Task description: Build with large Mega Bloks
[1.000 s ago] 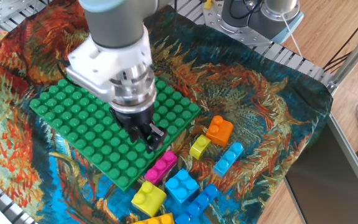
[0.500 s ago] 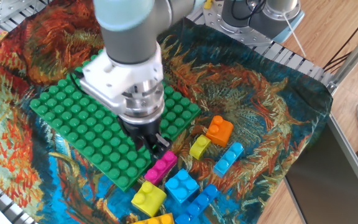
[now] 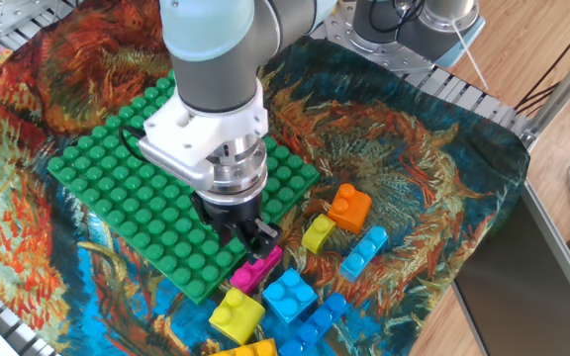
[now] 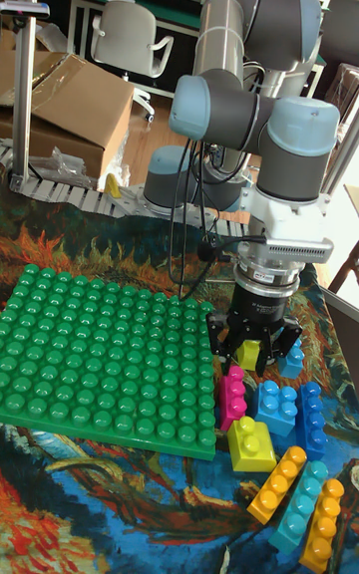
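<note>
The black two-finger tool (image 4: 252, 353), jaws spread and empty, hangs just above the oblong glossy magenta plastic brick (image 4: 232, 397). Closing off-centre could knock the brick against the big flat green studded baseplate (image 4: 100, 360).

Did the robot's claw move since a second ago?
Yes. The gripper has slid right and toward the camera, across the green baseplate to its edge, and now sits just over the magenta block.

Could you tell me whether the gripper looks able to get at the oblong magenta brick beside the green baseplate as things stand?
Probably yes. The gripper hangs right above the oblong magenta plastic brick, fingers apart, with nothing between them. The square blue brick sits close alongside, which might crowd one finger.
</note>
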`<state>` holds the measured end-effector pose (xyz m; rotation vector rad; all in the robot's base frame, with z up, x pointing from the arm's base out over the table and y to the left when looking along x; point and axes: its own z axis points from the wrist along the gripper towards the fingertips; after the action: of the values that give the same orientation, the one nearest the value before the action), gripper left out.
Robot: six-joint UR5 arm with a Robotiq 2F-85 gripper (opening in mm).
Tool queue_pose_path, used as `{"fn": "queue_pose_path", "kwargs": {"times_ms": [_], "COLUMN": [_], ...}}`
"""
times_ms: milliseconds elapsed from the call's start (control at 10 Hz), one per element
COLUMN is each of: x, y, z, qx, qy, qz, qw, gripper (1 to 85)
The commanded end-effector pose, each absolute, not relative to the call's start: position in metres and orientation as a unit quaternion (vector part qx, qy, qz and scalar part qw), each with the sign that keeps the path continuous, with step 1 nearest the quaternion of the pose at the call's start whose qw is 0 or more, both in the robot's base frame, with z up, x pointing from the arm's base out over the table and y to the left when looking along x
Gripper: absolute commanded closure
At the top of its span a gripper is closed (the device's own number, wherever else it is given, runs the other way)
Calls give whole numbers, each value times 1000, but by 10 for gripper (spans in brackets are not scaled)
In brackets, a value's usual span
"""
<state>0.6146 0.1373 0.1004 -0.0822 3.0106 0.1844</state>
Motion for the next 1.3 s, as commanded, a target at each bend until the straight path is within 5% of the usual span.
{"fn": "queue_pose_path", "kwargs": {"times_ms": [0,700,1200], "x": [612,623,607], "y": [145,151,146], "z": [83,65,61], "qx": [-11,-16,20], "qy": [997,996,998], "qz": [57,45,45], "qw": [46,69,47], "gripper": [353,307,313]}}
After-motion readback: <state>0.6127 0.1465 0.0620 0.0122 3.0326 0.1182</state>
